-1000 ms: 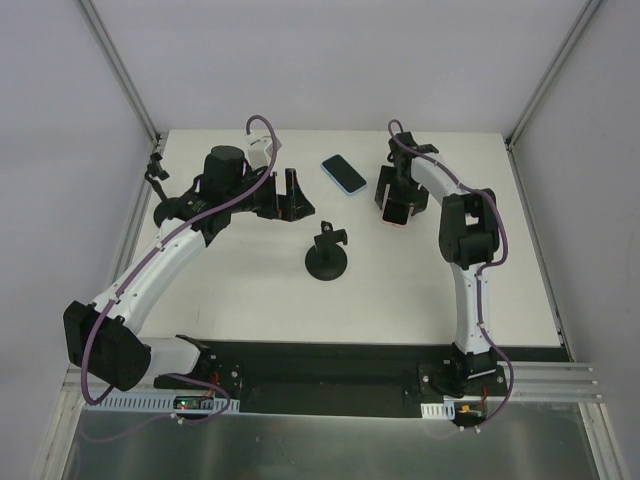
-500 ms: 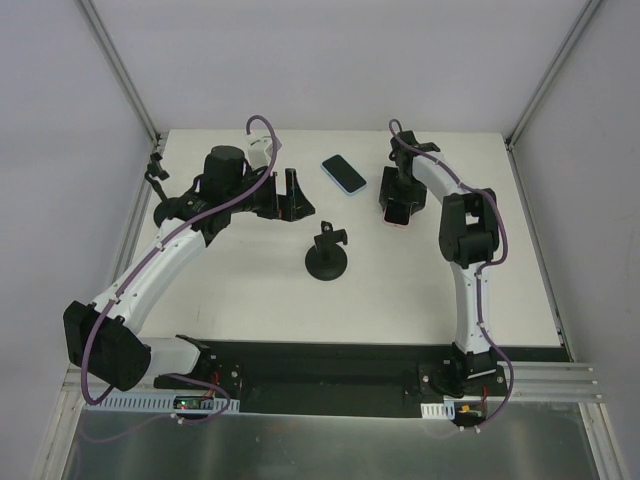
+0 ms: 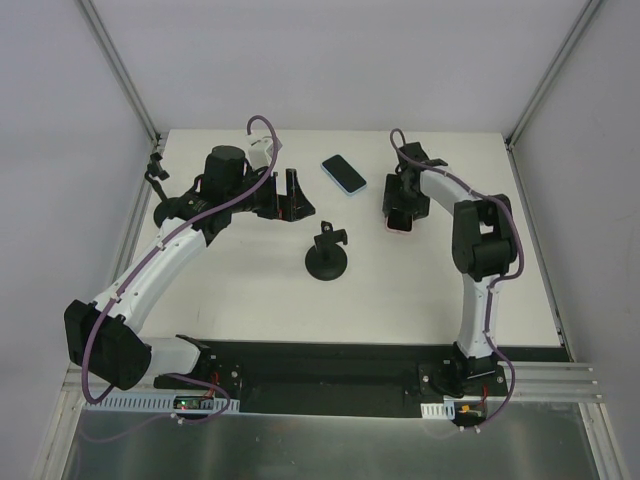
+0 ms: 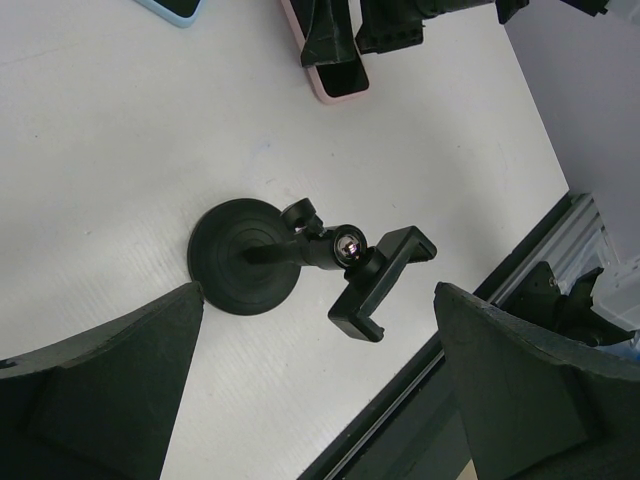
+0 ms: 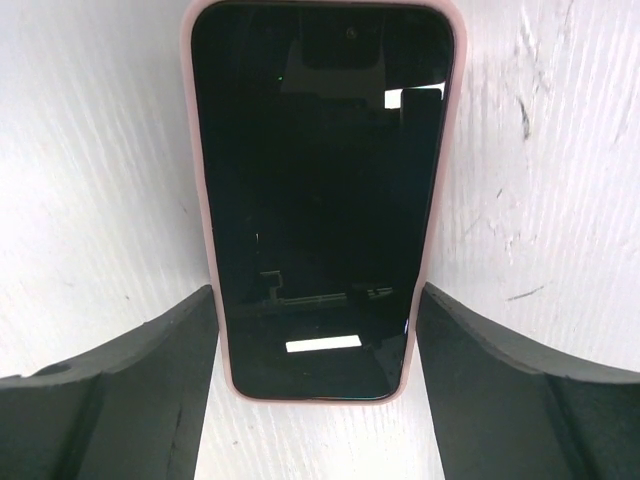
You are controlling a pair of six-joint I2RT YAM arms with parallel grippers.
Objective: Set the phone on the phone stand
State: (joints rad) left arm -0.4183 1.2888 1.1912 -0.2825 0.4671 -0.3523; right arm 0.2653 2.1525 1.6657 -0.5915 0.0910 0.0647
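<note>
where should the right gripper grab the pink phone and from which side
By its two long edges, near the middle, coming straight down from above. The pink phone lies flat and screen-up on the table, so only its narrow width would likely fit between the fingers. The right gripper grips those edges now.

phone (image 5: pixel 320 190): pink case, dark screen up, lying flat on worktop (image 5: pixel 90 150); faint reflections on glass.
pincer (image 5: pixel 315 300): rt arm's, closed on phone; black fingers (image 5: pixel 110 400) flank phone's near end, one per long side.
contact: fingers touching case edges.
worktop: white, dark scuffs right of phone.
</note>
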